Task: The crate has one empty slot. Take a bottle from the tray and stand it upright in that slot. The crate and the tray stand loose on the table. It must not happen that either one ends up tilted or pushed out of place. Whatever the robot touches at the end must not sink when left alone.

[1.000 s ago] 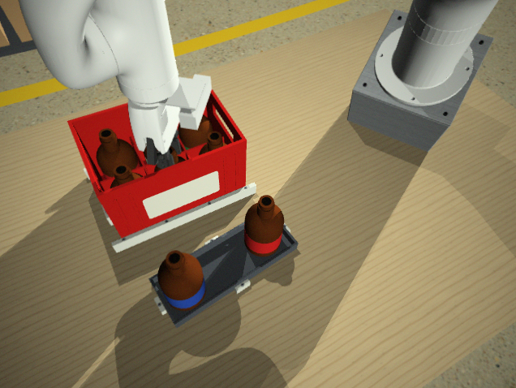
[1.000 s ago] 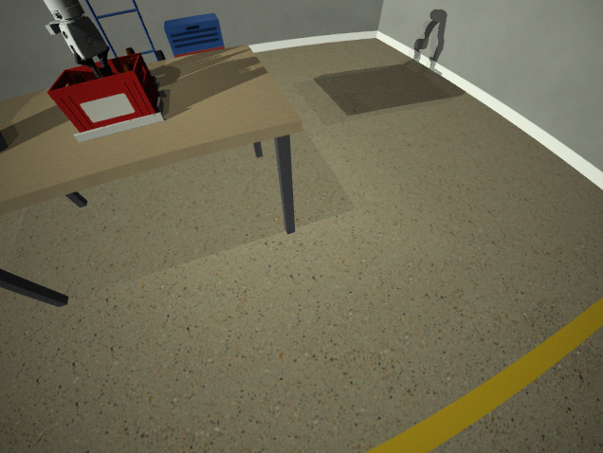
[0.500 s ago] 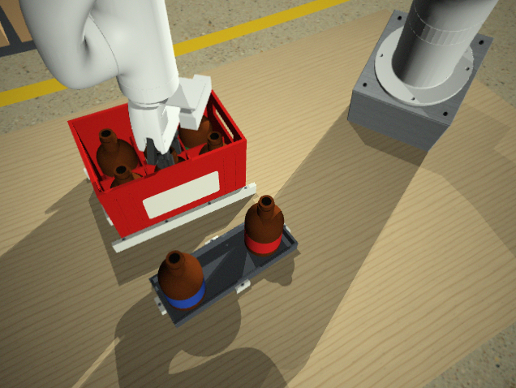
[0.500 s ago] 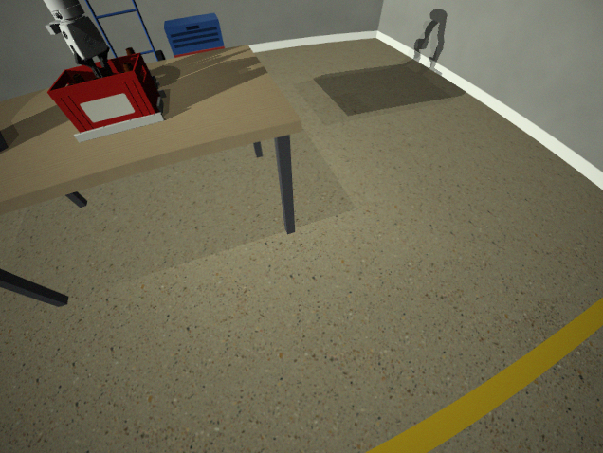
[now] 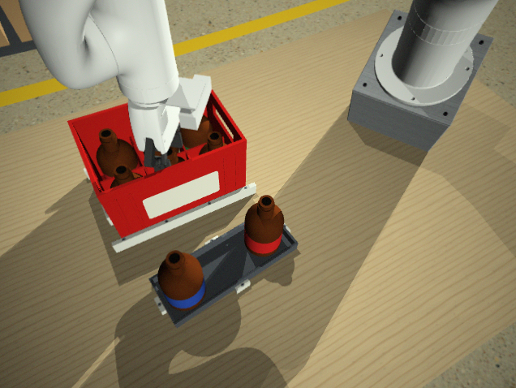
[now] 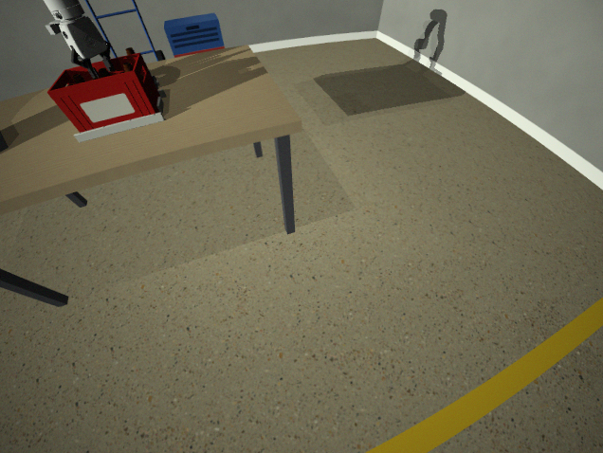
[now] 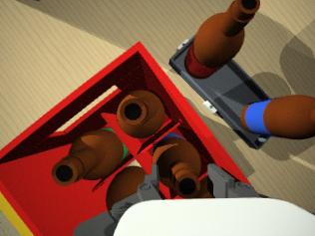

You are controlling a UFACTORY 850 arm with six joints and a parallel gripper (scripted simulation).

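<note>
The red crate (image 5: 167, 168) stands on the table and holds several brown bottles; it also shows in the exterior view (image 6: 104, 95). In the wrist view a brown bottle with a blue band (image 7: 181, 168) stands upright in the crate's near middle slot. My gripper (image 7: 182, 176) is open, with its fingers on either side of that bottle's neck and a gap on each side. In the top view the gripper (image 5: 160, 160) reaches down into the crate. The grey tray (image 5: 227, 266) holds a red-banded bottle (image 5: 263, 227) and a blue-banded bottle (image 5: 180, 279), both upright.
The arm's grey base block (image 5: 417, 83) stands at the back right of the table. A white strip runs along the foot of the crate's front side. The tray lies just in front of the crate. A blue cabinet (image 6: 193, 32) stands beyond the table.
</note>
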